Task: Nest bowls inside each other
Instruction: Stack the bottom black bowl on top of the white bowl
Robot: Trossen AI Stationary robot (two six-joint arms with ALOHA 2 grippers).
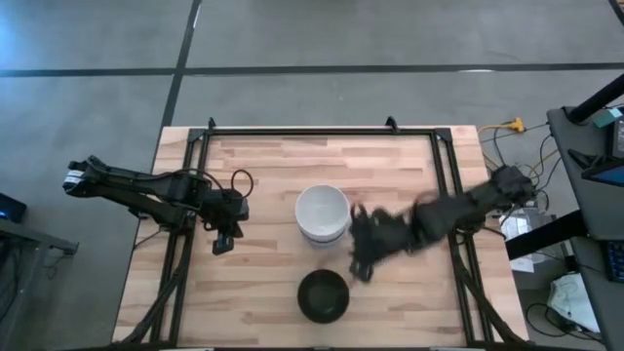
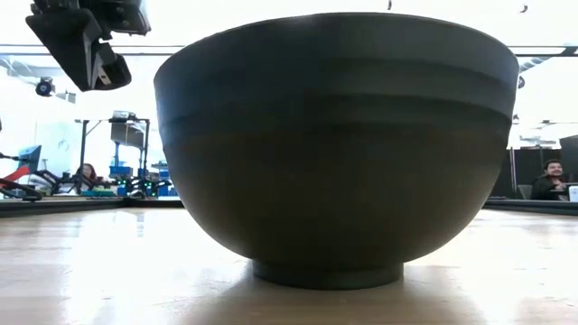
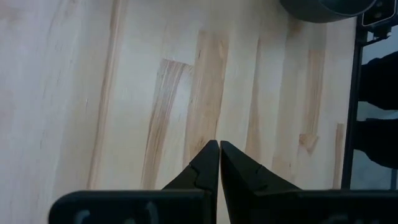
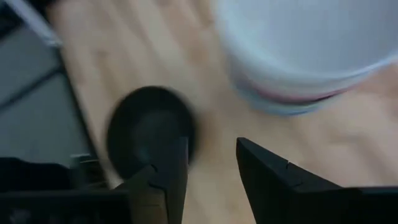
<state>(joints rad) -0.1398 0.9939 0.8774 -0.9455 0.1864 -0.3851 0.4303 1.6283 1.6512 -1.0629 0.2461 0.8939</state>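
A stack of nested bowls with a white bowl [image 1: 322, 213] on top stands on its base at the table's middle; in the right wrist view the stack [image 4: 298, 56] shows coloured rims under the white. A black bowl [image 1: 323, 295] stands alone on its foot near the near edge and fills the low view [image 2: 336, 149]. My right gripper [image 1: 359, 261] is open, blurred, just right of the stack and above the black bowl [image 4: 149, 134]. My left gripper [image 1: 223, 242] is shut and empty over bare wood at the table's left; its fingers [image 3: 219, 163] point at the table.
A black metal frame [image 1: 322, 131] runs along the table's far edge and both sides. Bare wood lies left of the bowls and toward the far edge. Cables and equipment [image 1: 546, 224] sit past the right edge. People sit in the room behind [image 2: 546, 179].
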